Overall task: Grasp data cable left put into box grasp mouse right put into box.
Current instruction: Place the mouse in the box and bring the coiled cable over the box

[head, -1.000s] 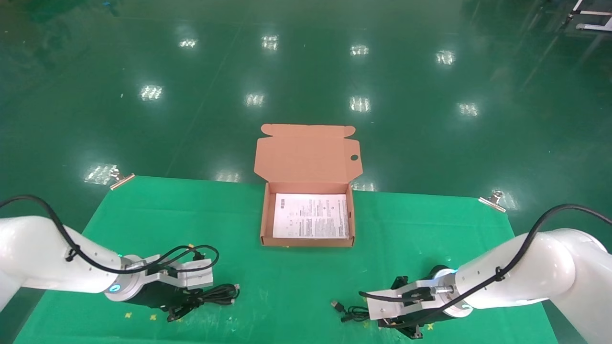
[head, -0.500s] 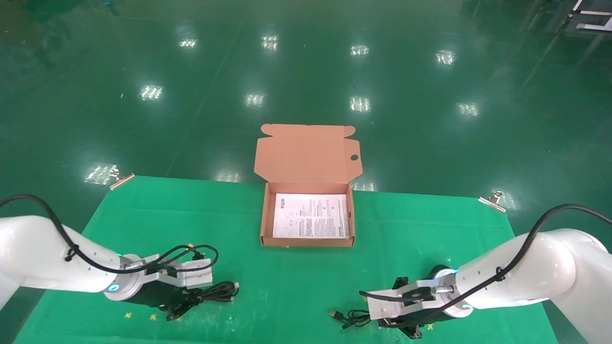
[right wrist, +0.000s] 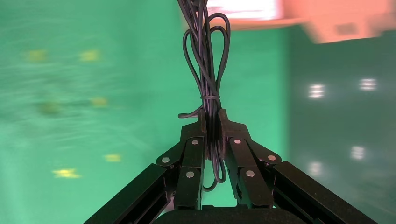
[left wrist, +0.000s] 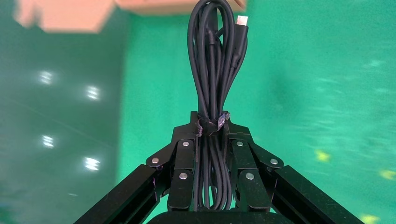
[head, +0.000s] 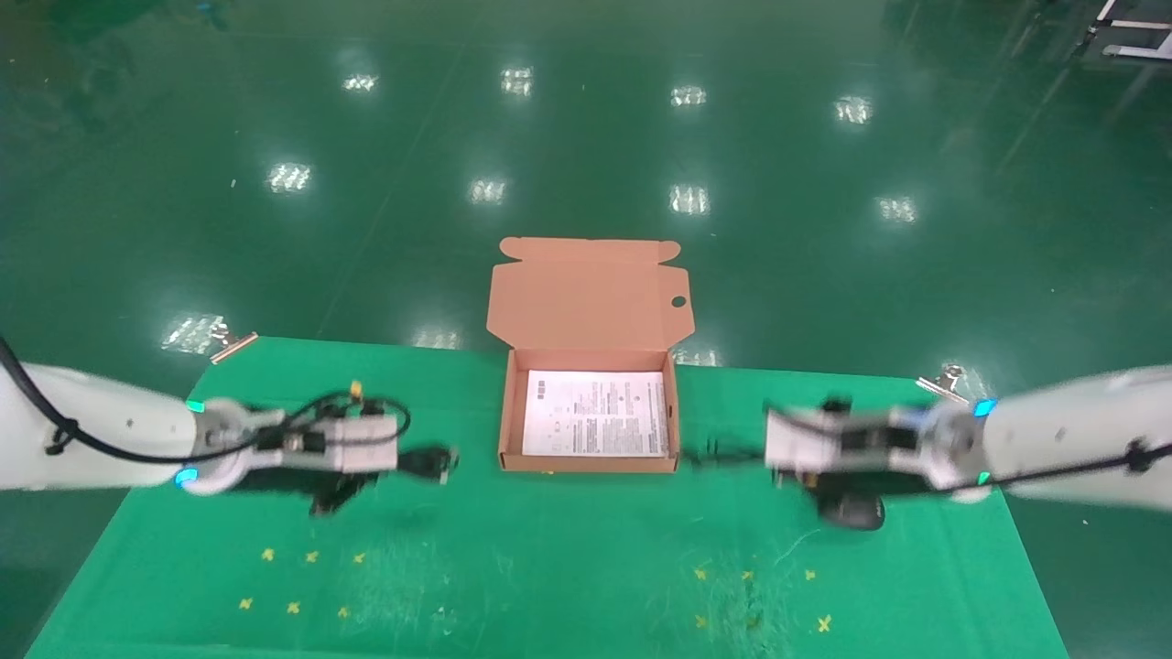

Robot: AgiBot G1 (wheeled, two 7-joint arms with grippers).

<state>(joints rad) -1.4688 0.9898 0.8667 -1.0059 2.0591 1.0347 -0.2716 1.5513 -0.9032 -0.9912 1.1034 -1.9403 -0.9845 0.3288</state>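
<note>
The open orange-brown box (head: 591, 462) stands at the far middle of the green table, with a white printed sheet (head: 595, 426) inside. My left gripper (head: 403, 464) is lifted left of the box and shut on the bundled black data cable (head: 432, 462). In the left wrist view the jaws (left wrist: 210, 123) are clamped on the coil (left wrist: 210, 70). My right gripper (head: 746, 455) is lifted right of the box. Its jaws (right wrist: 211, 116) are shut on the mouse's bundled thin cord (right wrist: 205, 70). The black mouse (head: 851, 511) hangs below that gripper.
The green cloth table (head: 549, 558) carries small yellow cross marks at the front left and front right. Metal clips (head: 233, 346) (head: 943, 383) hold the cloth's far corners. The box lid (head: 586, 293) stands open beyond the table's far edge. A shiny green floor lies beyond.
Both arms have risen from the front of the table and swung towards the box. The left one carries the data cable, the right one the mouse by its cord.
</note>
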